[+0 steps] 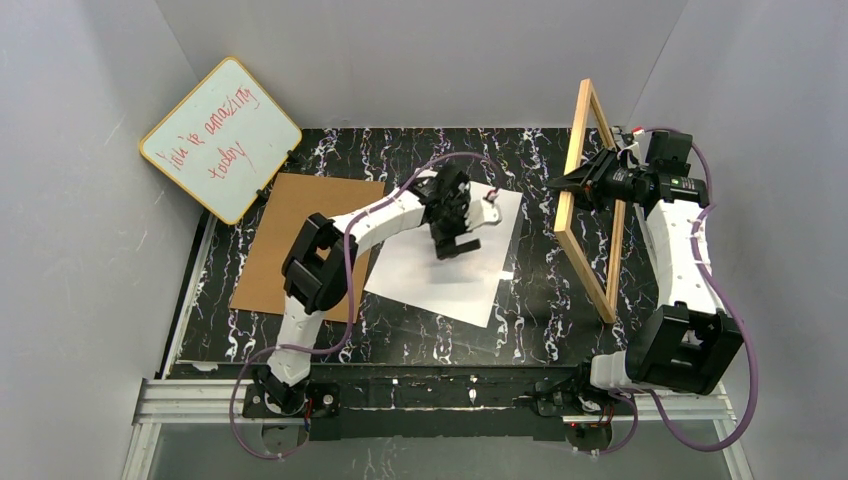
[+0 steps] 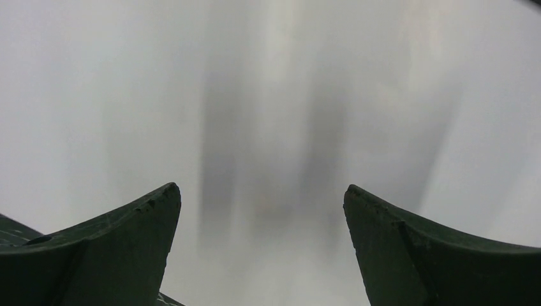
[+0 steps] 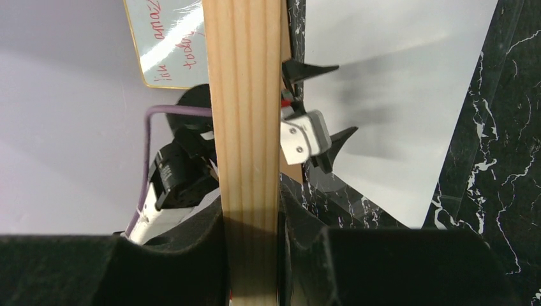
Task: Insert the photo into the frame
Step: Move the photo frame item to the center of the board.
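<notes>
Over the white photo (image 1: pixel 462 285), the left gripper (image 1: pixel 452 243) hangs wide open. The right gripper (image 1: pixel 574 185) pinches the frame (image 1: pixel 585 282) upright.

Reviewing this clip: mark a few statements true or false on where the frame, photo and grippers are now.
1. The right gripper is shut on the frame's wooden rail. True.
2. The frame lies flat. False: it is held upright on edge.
3. The left gripper is open above the photo. True.
4. The photo sits inside the frame. False: it lies white side up beside it.
</notes>
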Controlling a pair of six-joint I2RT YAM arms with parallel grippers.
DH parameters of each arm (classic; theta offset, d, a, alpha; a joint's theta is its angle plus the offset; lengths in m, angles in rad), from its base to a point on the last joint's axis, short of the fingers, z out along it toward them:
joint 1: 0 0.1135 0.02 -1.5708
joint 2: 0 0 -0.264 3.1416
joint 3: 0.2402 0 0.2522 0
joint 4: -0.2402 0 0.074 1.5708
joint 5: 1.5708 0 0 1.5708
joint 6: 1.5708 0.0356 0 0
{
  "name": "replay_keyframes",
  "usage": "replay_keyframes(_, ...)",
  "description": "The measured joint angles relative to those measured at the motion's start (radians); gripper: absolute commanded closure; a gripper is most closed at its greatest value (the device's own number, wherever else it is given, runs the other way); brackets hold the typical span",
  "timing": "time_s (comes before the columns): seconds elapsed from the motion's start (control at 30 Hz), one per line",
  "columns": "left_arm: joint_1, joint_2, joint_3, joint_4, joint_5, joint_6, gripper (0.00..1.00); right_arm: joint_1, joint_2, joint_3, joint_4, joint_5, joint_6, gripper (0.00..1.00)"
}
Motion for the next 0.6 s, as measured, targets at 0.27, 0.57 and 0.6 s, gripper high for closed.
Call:
replay_keyframes(0.27, -0.088, 0.062, 0.224, 0.085, 0.052, -0.172, 0.02, 0.0, -0.006, 0.0, -0.014, 0.021, 0.0, 0.99)
replay_keyframes(0.57, -0.2, 0.264, 0.215, 0.443, 0.047, -0.503, 0.02, 0.0, -0.026, -0.007, -0.036, 0.04, -0.005, 0.99)
replay_keyframes(0.6, -0.2, 0.267, 0.215, 0.446, 0.045, -0.505, 0.02, 0.0, -0.026, -0.007, -0.037, 0.041, -0.005, 0.99)
